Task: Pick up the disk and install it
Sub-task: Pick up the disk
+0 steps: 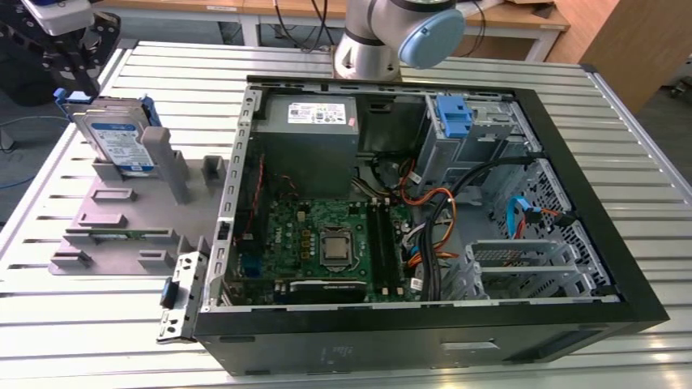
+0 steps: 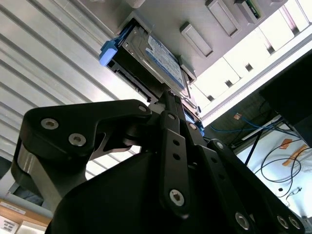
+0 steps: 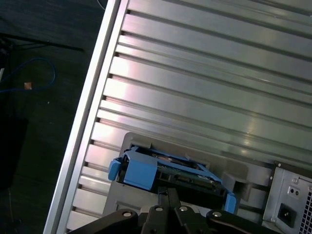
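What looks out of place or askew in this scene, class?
The disk leans tilted in the grey holder on the table, outside the open case, with the gripper close above it. Nothing looks spilled or damaged.

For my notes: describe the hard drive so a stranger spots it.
On the exterior view's left, a grey fixture tray lies beside the open black computer case. Propped at its far end is the flat silver-grey disk, alone in bearing a white-and-blue label and blue frame.
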{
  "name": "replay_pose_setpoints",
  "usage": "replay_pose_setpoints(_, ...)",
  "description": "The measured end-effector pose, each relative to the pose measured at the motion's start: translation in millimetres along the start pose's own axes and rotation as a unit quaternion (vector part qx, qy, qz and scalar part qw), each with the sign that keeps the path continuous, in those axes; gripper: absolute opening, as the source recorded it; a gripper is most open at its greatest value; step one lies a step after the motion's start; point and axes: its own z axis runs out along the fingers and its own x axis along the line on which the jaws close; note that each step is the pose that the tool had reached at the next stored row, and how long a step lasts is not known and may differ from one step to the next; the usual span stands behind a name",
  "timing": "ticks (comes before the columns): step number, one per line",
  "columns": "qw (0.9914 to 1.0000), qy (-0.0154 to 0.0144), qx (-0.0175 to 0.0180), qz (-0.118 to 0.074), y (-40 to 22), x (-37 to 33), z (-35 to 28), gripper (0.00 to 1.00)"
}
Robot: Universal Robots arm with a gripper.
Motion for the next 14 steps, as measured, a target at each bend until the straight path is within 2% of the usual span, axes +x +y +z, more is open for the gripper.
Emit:
replay_pose_setpoints(7, 0.99999, 0.0002, 0.0000, -0.004, 0.0, 0.0, -0.1, 0.11)
replay_pose_setpoints(10, 0.99972, 0.0010, 0.0001, -0.024, 0.0, 0.0, 0.0, 0.11)
replay_pose_setpoints(14, 0.99821, 0.0025, 0.0003, -0.060, 0.0, 0.0, 0.2, 0.11)
